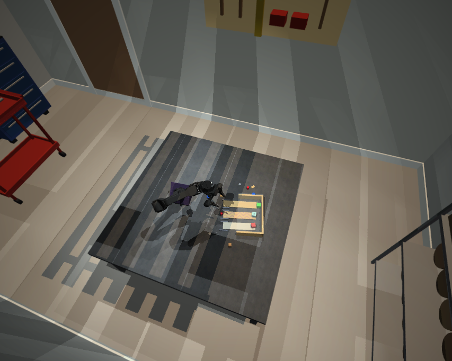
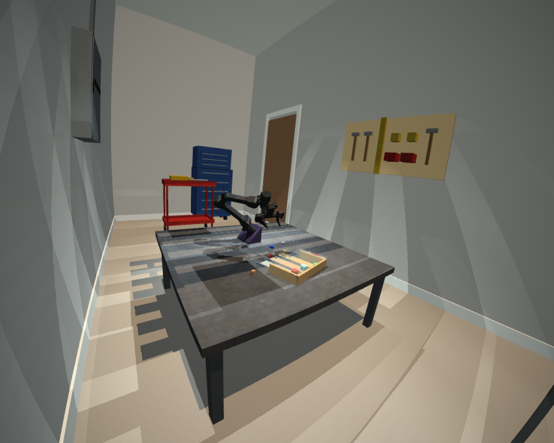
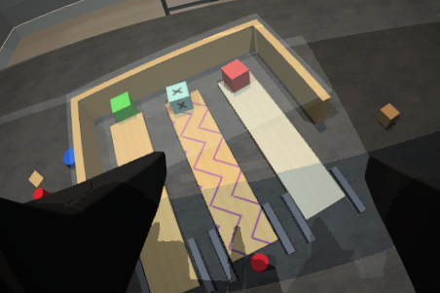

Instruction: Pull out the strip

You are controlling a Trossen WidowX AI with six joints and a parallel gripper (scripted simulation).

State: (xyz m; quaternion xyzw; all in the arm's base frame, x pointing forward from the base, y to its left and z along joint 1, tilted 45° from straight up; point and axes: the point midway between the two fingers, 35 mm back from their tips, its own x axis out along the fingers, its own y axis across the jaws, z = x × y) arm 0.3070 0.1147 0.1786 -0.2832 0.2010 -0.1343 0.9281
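I have the gripper (image 1: 220,200) (image 2: 273,225) (image 3: 270,165) spread wide, with nothing between its 2 fingers, raised over the table (image 1: 284,186) (image 2: 249,310) (image 3: 341,1) near the open ends of the strips. My wrist view looks past both fingertips into a 3-sided wooden tray (image 1: 263,213) (image 2: 315,270) (image 3: 195,61).

The labelled cube (image 1: 254,214) (image 2: 303,267) (image 3: 179,97) is pale teal, with a dark X on each of the 2 faces I can make out. It sits at the far end of the middle strip (image 1: 237,215) (image 2: 286,262) (image 3: 219,171), the tan board with purple zigzag lines. That strip is in place under it, its near end reaching out through the tray's open side between 2 grey rails.

On 1 side of it, a green cube (image 1: 258,204) (image 2: 315,264) (image 3: 123,106) stands at the far end of a plain tan strip (image 1: 241,204) (image 3: 132,139), which my finger partly hides in the wrist view. On the other side, a red cube (image 1: 253,225) (image 2: 295,270) (image 3: 236,76) stands at the far end of a cream strip (image 1: 233,225) (image 3: 282,142).

I see a small red ball (image 1: 221,213) (image 2: 270,256) (image 3: 259,262) just beside the zigzag strip's near end. An orange-brown cube (image 1: 229,244) (image 2: 252,272) (image 3: 388,115) lies outside the tray, on the cream strip's side
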